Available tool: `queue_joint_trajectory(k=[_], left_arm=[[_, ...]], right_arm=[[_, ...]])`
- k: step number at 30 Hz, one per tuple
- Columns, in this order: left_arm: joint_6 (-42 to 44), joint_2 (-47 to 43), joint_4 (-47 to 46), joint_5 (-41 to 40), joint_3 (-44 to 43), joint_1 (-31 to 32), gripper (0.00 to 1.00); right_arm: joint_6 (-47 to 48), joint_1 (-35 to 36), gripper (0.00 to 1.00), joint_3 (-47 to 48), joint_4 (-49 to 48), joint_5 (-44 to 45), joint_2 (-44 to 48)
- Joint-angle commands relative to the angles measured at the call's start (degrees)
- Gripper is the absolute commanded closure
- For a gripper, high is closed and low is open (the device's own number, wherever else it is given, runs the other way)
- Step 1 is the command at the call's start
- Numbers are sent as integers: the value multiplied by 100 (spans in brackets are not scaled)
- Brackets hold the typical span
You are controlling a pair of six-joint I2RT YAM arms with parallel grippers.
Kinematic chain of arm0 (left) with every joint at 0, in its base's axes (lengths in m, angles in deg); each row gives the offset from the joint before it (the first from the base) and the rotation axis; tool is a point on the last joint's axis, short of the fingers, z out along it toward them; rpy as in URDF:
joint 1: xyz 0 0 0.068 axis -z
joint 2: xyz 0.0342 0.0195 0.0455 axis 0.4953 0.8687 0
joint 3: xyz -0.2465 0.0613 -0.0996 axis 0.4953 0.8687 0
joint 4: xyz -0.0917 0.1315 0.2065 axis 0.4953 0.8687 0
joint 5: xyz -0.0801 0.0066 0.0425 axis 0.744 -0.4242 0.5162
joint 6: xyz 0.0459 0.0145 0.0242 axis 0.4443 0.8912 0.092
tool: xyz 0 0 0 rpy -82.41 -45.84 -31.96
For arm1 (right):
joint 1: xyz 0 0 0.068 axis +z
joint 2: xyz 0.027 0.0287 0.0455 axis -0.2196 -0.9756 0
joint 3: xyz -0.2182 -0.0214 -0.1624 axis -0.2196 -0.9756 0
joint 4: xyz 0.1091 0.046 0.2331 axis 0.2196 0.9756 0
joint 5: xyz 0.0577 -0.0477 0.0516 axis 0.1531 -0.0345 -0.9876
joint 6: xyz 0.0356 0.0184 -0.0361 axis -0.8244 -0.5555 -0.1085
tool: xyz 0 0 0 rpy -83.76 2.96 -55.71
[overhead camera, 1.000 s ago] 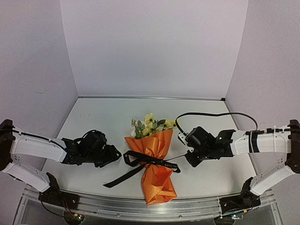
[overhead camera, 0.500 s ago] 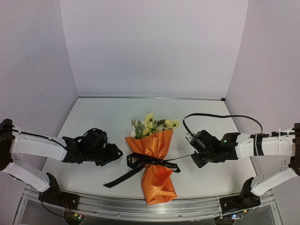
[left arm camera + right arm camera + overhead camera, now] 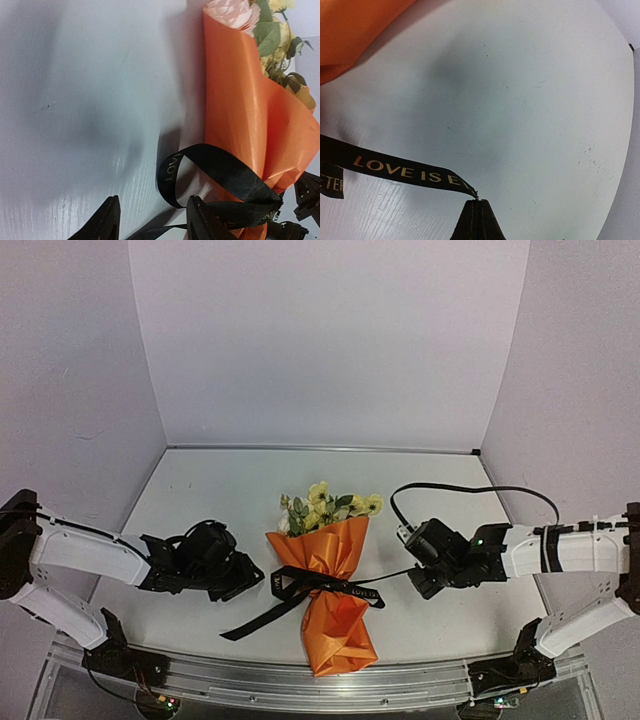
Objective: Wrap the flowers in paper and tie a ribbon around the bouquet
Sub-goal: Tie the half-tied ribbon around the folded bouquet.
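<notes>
The bouquet [image 3: 340, 625] lies in the middle of the table [image 3: 200, 490] with the ribbon [image 3: 330, 585] across its middle, the right gripper [image 3: 476, 212] pinches one ribbon end tight, and the left gripper [image 3: 152, 217] sits open just beside the ribbon's loop.
</notes>
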Motion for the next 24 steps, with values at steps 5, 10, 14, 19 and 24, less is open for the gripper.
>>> queue_joint_trajectory(k=[5,10,14,19,24], left_arm=[[-910,299,74,439,-549,192,50],[-1899,204,62,678,-465,196,45],[-2428,242,-84,408,-353,200,45],[-2984,326,-298,163,-196,248,46],[-3229,595,-508,158,-224,366,46]], right_arm=[[-53,-10,100,-60,-292,10,70],[-66,-7,100,-136,-396,-71,138],[-122,-6,100,-276,-470,-74,291],[-107,-4,100,-355,-478,-75,440],[-54,-7,100,-316,-475,-136,472]])
